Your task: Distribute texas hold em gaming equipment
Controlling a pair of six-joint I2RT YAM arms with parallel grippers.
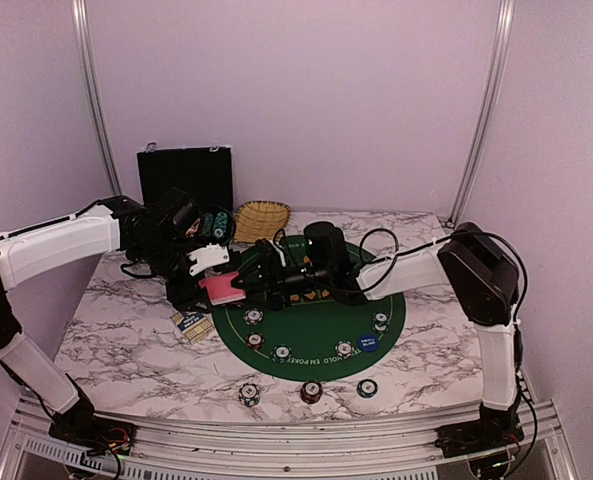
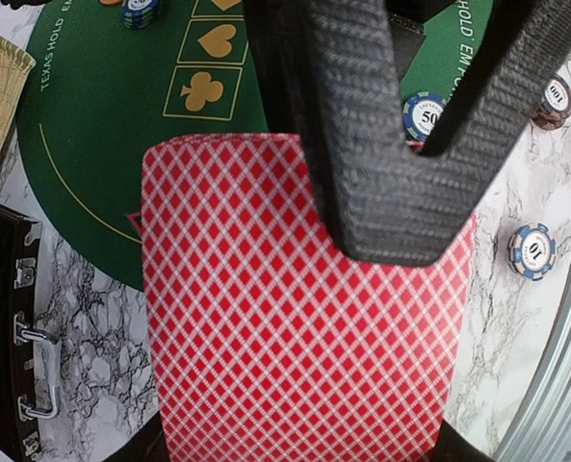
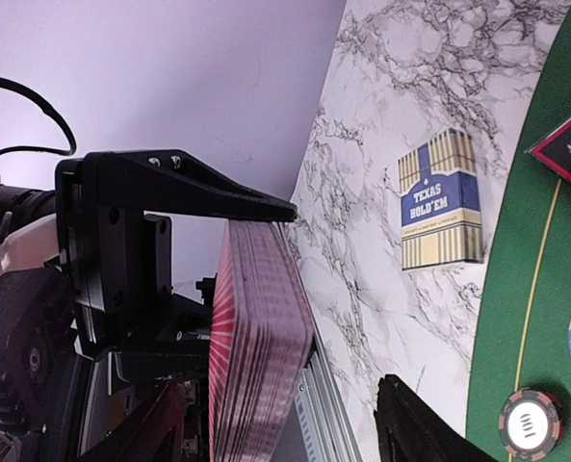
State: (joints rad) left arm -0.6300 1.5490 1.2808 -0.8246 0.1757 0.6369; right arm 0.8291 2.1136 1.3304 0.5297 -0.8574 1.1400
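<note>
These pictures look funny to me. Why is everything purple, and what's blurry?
Top view: soft, even light tints the walls purplish, with only faint shadows on the table. Left wrist view: the black finger sits so near the lens it looks huge, while the cards are sharp. Right wrist view: the box is readable, but the dark finger at the bottom looks soft.

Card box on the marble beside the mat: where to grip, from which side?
Grip the card box across its two long edges, mid-length, coming straight down. It lies flat, face up, on the marble table, clear of the green mat, so only its thin sides are exposed; the narrower width probably suits a pincer's span.
</note>
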